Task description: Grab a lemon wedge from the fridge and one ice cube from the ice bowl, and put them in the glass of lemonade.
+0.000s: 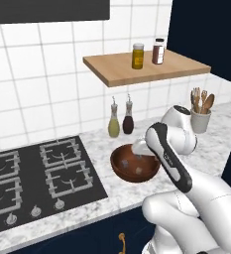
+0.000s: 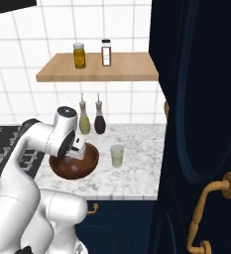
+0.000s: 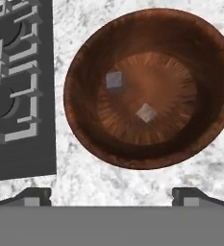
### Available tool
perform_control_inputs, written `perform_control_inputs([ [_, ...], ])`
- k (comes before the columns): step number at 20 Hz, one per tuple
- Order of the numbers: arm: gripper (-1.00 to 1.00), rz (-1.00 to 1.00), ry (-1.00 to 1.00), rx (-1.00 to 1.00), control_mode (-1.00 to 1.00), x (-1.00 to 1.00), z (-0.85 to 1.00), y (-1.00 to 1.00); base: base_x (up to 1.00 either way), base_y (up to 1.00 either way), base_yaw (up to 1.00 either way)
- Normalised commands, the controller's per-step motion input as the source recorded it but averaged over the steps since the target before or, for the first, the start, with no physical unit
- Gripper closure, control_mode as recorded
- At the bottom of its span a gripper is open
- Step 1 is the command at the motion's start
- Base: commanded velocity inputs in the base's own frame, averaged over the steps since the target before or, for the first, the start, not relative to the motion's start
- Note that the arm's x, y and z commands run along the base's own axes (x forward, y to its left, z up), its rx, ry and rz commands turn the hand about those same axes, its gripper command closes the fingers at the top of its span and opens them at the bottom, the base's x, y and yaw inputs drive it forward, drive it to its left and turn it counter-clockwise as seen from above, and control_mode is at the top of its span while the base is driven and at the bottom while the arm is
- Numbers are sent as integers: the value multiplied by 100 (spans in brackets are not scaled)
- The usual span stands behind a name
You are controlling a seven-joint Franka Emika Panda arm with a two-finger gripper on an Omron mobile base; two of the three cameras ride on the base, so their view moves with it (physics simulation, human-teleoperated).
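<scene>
The ice bowl [image 3: 205,72], wide, round and dark brown, sits on the marble counter right under my gripper [image 3: 112,194]. Two pale ice cubes lie on its floor, one [image 3: 114,80] toward the stove side and one [image 3: 146,113] near the middle. My gripper hangs open above the bowl's near rim with nothing between its fingertips [image 3: 34,194]. In the right base view the hand [image 2: 77,148] hovers over the bowl [image 2: 89,163], and the glass of lemonade [image 2: 117,156] stands just to the bowl's right. The lemon wedge and the fridge are out of view.
A black gas stove [image 1: 37,178] lies left of the bowl [image 1: 118,166]. Two oil bottles [image 1: 114,124] stand at the tiled wall under a wooden shelf [image 1: 137,72] with two jars. A utensil holder [image 1: 200,119] is at the far right. A navy cabinet door [image 2: 201,124] stands close on the right.
</scene>
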Motion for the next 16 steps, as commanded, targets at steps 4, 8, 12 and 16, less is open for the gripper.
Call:
perform_control_inputs([
  [4, -100, -1, 4, 1, -100, 63, -33, 16, 0, 0, 0],
  [8, -100, 0, 12, -3, -100, 40, -34, 32, 0, 0, 0],
  [12, -100, 1, 6, -2, -100, 6, -13, 9, 0, 0, 0],
  [16, -100, 2, 2, 0, -100, 9, -8, 0, 0, 0, 0],
])
